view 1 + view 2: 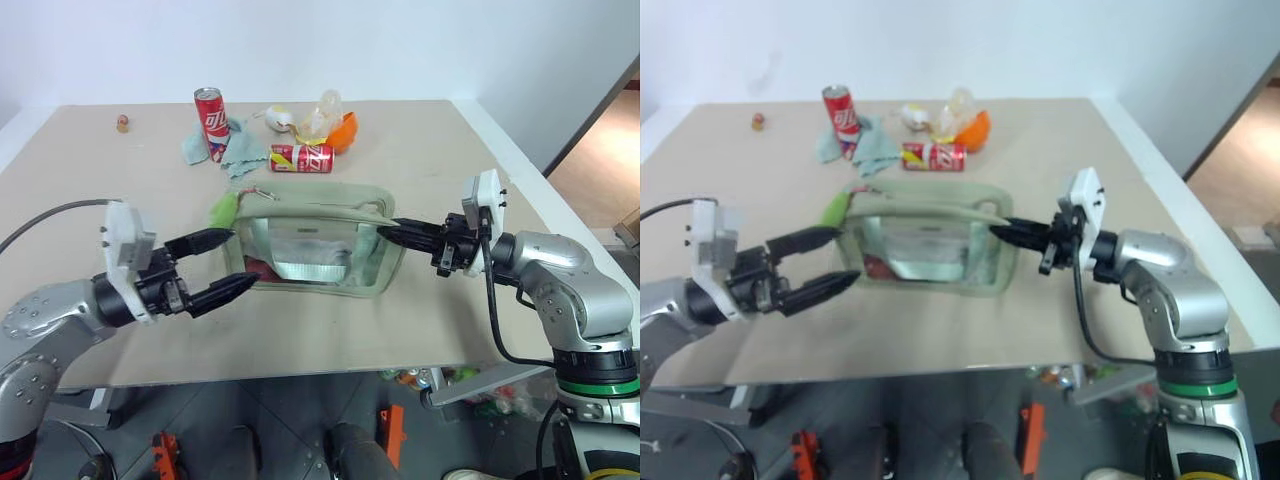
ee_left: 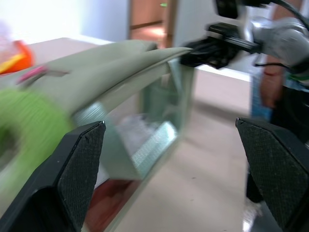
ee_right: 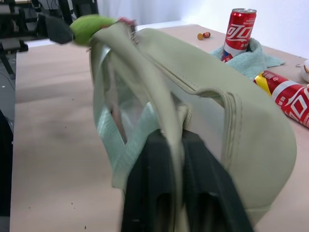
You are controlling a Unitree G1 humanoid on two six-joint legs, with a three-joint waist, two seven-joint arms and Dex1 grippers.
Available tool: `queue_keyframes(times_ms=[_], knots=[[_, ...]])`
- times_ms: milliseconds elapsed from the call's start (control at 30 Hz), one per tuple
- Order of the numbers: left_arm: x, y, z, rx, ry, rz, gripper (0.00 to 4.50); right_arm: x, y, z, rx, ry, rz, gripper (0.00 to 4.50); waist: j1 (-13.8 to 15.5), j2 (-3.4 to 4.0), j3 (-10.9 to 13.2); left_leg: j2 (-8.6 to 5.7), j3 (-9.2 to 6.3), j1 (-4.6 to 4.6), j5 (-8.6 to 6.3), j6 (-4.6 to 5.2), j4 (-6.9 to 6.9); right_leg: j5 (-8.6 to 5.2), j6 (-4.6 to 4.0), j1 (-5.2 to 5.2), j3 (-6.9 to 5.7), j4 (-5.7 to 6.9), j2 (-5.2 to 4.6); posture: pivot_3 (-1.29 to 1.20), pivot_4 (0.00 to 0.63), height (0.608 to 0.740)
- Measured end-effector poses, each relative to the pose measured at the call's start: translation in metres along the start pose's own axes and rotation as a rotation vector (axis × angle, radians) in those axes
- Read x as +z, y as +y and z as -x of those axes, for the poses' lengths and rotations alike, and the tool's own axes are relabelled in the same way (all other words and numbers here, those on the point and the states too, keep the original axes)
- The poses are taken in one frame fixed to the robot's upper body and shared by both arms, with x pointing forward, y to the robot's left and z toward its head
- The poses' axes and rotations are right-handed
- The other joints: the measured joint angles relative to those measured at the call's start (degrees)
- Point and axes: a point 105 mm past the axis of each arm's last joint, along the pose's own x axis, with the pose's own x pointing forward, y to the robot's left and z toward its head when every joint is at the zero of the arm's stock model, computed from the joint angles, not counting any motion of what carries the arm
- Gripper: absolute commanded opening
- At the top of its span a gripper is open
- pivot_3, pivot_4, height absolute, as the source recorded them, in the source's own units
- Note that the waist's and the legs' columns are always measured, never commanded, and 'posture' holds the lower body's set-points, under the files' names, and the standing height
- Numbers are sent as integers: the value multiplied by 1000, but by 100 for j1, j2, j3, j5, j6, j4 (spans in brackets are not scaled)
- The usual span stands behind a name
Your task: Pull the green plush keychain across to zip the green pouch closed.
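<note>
The right gripper [image 1: 385,231], pinched shut on the right end of the soft, floppy green pouch [image 1: 310,252], steadies it, while at the left end the light, squashy green plush keychain [image 1: 224,208] lies just ahead of the wide-spread left gripper [image 1: 226,263], best pinched mid-body.

Back of the table [image 1: 420,150] has a bit of clutter going on. There's a red soda can standing upright [image 1: 210,122], right up against a crumpled pale teal cloth [image 1: 238,152]. A second red can lying on its side [image 1: 301,157] sits just beside that cloth. Behind it there's an orange rounded thing [image 1: 344,131], a clear plastic item [image 1: 326,108] and a whitish-yellow object [image 1: 280,119], all bunched together, can't tell what they are exactly. Way off near the far left edge sits a tiny reddish-brown thing [image 1: 122,123], well apart from the rest.
</note>
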Motion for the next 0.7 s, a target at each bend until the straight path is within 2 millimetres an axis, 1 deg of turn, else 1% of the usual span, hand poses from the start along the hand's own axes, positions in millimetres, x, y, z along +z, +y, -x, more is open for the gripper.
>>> queue_keyframes(times_ms=[67,133,233,267,467,567,633,700], knots=[[11,6,15,58,-10,33,4500,-1,1,0,8,3,17,22,5,-1,0,1,-1,1,0,0,0,-1,-1,0,-3,0,-1,0,150,740],[21,14,28,114,-7,18,4500,-2,1,1,9,5,31,22,8,0,0,-1,0,4,0,0,1,-1,-1,4,-3,0,-2,0,150,740],[19,22,33,158,12,2,4500,-2,2,1,17,6,46,22,10,0,0,-2,1,16,0,0,4,-14,-24,18,-2,-1,-4,0,150,740],[17,26,31,169,19,-10,4500,-2,2,2,21,8,46,22,11,-1,0,-2,1,22,0,-1,5,-14,-25,23,-2,-1,-4,0,150,740],[4,43,11,165,18,-67,4500,3,9,-3,43,5,18,22,3,-1,0,-2,3,31,0,-1,1,-11,-26,29,2,-1,0,0,150,740],[-3,48,4,146,36,-85,4500,7,12,-4,51,1,19,22,4,-1,0,-1,2,30,-1,-2,-8,-7,-7,27,-1,-1,1,0,150,740],[-7,48,1,125,53,-94,3949,7,14,-5,49,1,22,0,6,-1,0,-1,1,27,-3,-4,-13,-13,-7,25,-2,-1,0,0,150,740],[-9,51,-2,116,49,-102,3277,5,14,-4,46,5,18,0,9,-1,0,-1,1,25,-7,-2,-13,-17,-8,24,-3,-1,-1,0,150,740]])
